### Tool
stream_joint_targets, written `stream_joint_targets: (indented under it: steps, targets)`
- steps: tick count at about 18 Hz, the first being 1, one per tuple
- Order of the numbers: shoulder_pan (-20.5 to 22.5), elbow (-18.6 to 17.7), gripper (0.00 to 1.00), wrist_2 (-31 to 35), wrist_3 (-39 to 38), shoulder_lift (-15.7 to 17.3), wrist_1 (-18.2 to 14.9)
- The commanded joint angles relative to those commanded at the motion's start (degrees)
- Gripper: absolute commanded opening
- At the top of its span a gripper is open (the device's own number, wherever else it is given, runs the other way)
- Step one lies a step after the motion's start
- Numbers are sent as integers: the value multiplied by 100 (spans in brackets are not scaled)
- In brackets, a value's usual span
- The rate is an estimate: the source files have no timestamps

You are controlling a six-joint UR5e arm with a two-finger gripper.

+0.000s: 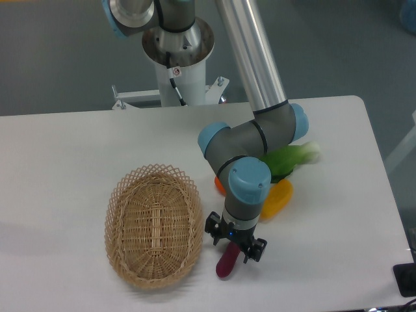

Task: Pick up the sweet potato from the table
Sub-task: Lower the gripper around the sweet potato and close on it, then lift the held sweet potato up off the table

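We are hovering the gripper [235, 246] over the sweet potato [227, 263] at lower centre, still lying on the table [65, 156]; fingers still open, lifting remaining.

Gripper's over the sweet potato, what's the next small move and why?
Probably close the fingers and lift. The gripper sits right over the upper end of the sweet potato, which lies on the table beside the wicker basket. The fingers are open and do not grip it yet.
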Motion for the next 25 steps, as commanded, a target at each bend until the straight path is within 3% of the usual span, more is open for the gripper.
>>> stream_joint_targets:
  steps: [3, 7, 12, 18, 21, 25]
  targets:
    - [0, 17, 35, 18, 17, 17, -9]
    - [0, 53, 29, 26, 26, 26, -9]
    - [79, 202, 28, 18, 105, 140, -9]
    - [649, 220, 25, -17, 597, 526, -35]
    - [1018, 220, 16, -61, 921, 781, -123]
    - [1361, 264, 19, -175, 1151, 1036, -202]
